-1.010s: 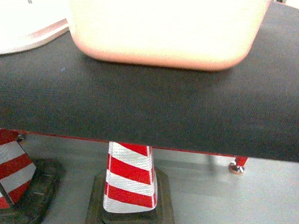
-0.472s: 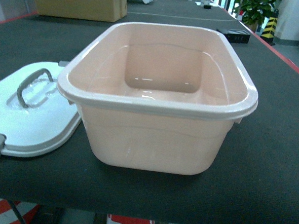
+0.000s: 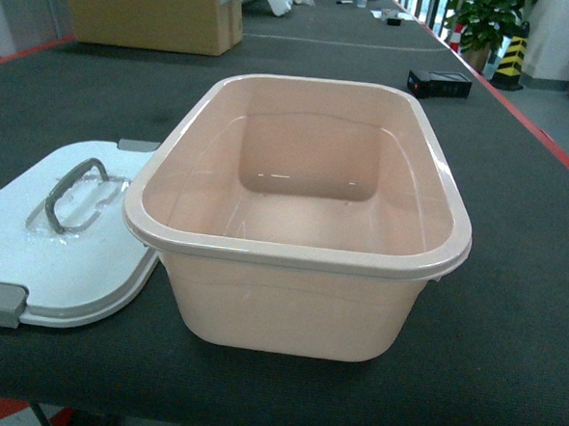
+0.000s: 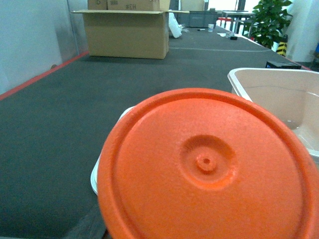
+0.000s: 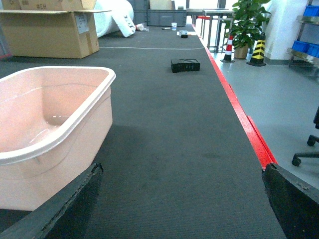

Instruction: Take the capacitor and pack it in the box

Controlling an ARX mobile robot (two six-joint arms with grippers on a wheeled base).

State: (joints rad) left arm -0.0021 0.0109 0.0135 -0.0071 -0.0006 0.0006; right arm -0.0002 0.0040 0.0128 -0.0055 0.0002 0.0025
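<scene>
The box [image 3: 289,300], a pale pink tub, stands open and empty in the middle of the black table. Its white lid [image 3: 30,265] with a grey handle [image 3: 73,192] lies flat to its left. Neither gripper shows in the head view. An orange round capacitor [image 4: 209,169] fills the left wrist view, held up close above the lid's edge [image 4: 94,174] beside the box [image 4: 279,94]. Only a dark bit of one left finger [image 4: 87,228] shows. My right gripper [image 5: 182,199] is open over bare table, just right of the box [image 5: 60,124].
A brown cardboard carton [image 3: 152,12] stands at the far left of the table. A small black case [image 3: 439,83] lies far right near the red table edge [image 5: 244,124]. Beyond the edge are floor, a plant [image 5: 246,25] and a chair's wheel [image 5: 304,154].
The head view has swung upward: from the table's front edge and the cones beneath, to the whole box seen from above. The box and lid have not moved.
</scene>
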